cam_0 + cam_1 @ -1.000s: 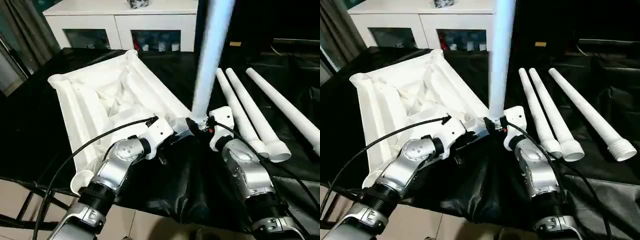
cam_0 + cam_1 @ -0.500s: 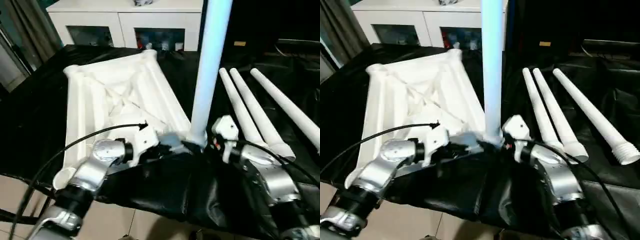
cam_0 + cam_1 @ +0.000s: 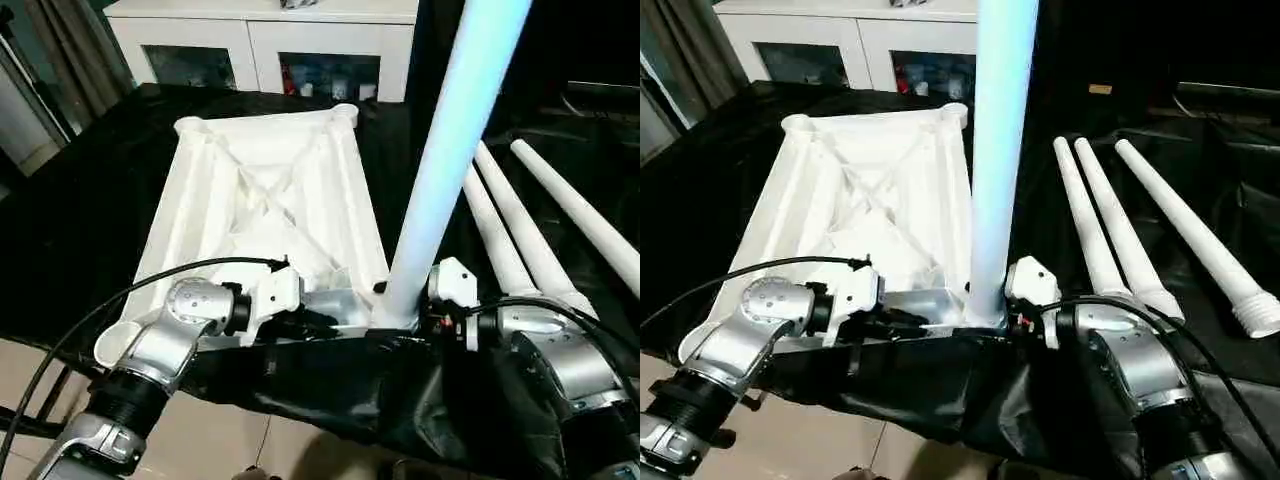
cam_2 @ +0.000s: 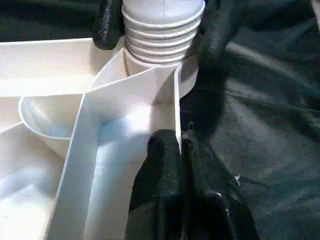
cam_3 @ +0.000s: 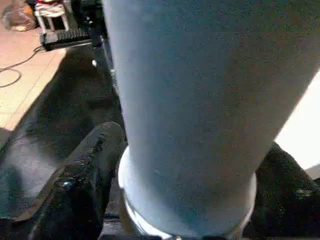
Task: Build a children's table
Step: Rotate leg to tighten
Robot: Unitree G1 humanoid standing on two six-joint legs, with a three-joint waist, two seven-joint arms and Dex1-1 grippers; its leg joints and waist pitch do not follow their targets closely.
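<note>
The white tabletop (image 3: 270, 190) lies underside up on the black-covered table, ribs showing. One white leg (image 3: 445, 170) stands nearly upright at its near right corner. Its threaded end (image 4: 162, 30) sits at the mouth of the corner socket with the threads showing. My right gripper (image 3: 398, 315) is shut on the leg's base, one black finger (image 5: 85, 185) on each side. My left gripper (image 4: 181, 145) is shut on the tabletop's thin rim wall just beside that corner, also seen in the head view (image 3: 902, 320). Three more legs (image 3: 1120, 230) lie side by side to the right.
A white cabinet with glass doors (image 3: 270, 40) stands behind the table. The black cloth (image 3: 970, 390) hangs in folds over the table's near edge, with tan floor (image 3: 270, 450) below. A black cable (image 3: 120, 300) loops from my left forearm.
The whole view has shifted as the camera moved. The leg still stands nearly upright with its threaded end at the corner socket. The left grip is unchanged.
</note>
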